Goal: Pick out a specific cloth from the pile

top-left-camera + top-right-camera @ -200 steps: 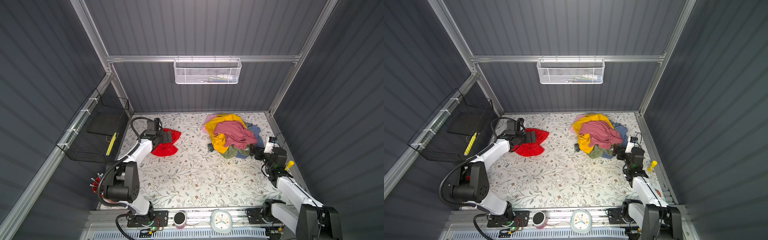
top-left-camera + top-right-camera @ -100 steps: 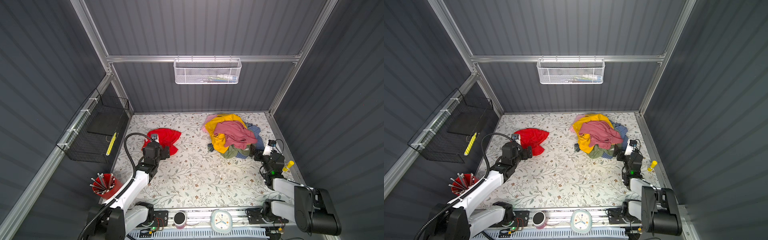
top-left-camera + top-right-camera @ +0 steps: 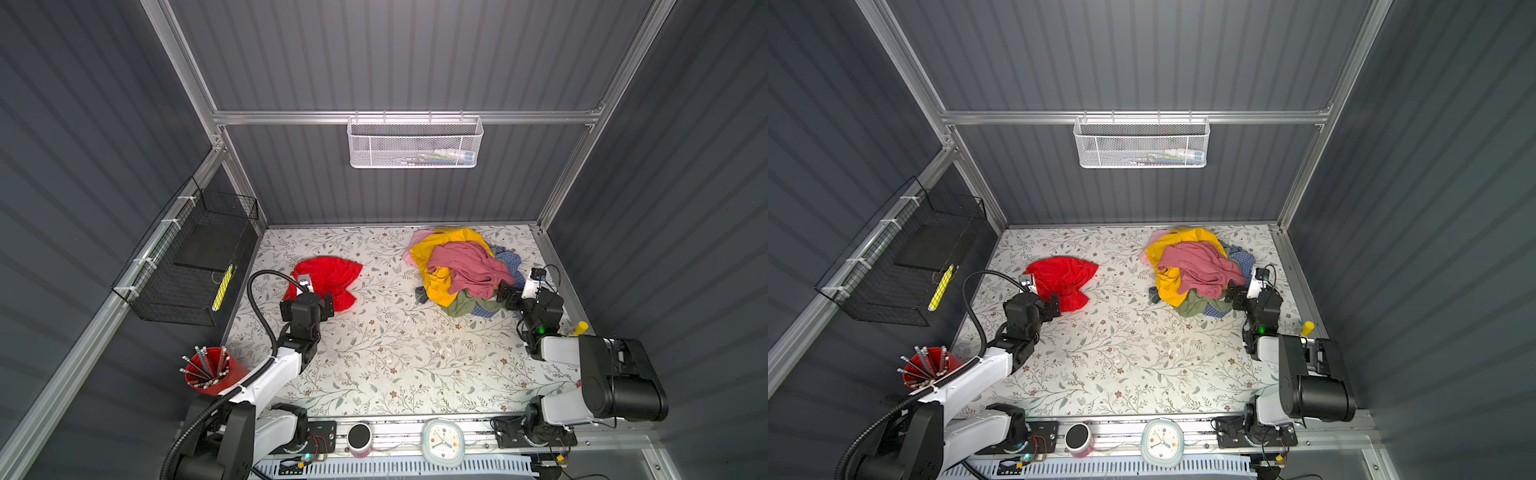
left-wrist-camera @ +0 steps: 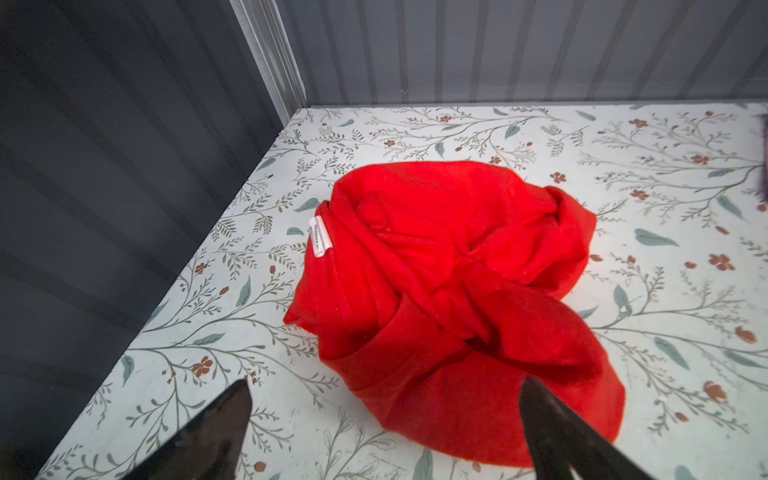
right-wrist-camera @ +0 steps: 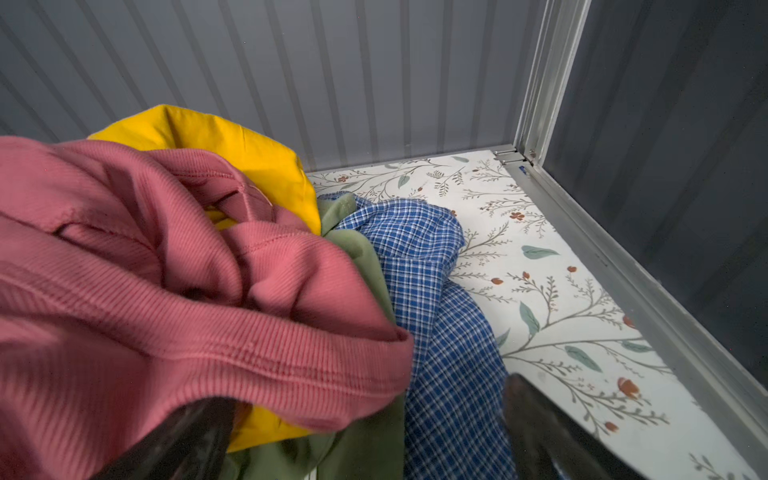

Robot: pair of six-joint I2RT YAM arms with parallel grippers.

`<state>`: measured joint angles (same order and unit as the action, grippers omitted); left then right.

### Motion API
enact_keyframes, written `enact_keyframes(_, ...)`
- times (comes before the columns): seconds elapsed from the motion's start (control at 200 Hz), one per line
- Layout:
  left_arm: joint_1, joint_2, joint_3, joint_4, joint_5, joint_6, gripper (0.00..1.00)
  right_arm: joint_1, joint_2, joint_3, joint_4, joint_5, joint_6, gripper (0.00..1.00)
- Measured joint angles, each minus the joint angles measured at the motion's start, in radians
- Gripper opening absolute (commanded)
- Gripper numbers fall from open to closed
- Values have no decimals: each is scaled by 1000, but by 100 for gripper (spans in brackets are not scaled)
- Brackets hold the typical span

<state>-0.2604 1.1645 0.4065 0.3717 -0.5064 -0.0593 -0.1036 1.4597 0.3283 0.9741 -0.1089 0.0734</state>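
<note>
The left pincer (image 3: pixel 308 298) stands spread wide with nothing pinched, at the 6 o'clock edge of the cloth (image 3: pixel 328 272). In the left wrist view its two dark fingers (image 4: pixel 548 432) frame the red folds' near hem; whether they touch it I cannot tell. The cloth lies crumpled and alone on the counter (image 3: pixel 395 357), with a white label (image 4: pixel 320 237) on its edge. In both top views it sits at about 10 o'clock from the counter's middle.

The right pincer (image 3: pixel 508 296) is likewise spread, at the 4 o'clock side of the pile (image 3: pixel 461 266). The pile sits well apart from the cloth, at about 2 o'clock. In the right wrist view a dusty pink fold (image 5: pixel 166 291) lies over one finger, and the blue checked cloth (image 5: pixel 436 332) lies between the two.
</note>
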Motion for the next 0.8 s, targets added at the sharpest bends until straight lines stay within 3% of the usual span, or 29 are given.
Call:
enact_keyframes(0.185,68,182,-62,239,18,27,100,0,0,0,-7,0,-2,99)
enact_keyframes(0.43,193,475,-66,588,180,26,99,0,0,0,-11,0,-3,99)
enact_keyframes(0.595,236,549,16,546,306,28,100,0,0,0,-11,0,-3,99)
enact_keyframes(0.801,236,549,48,542,375,39,100,0,0,0,-11,0,-3,99)
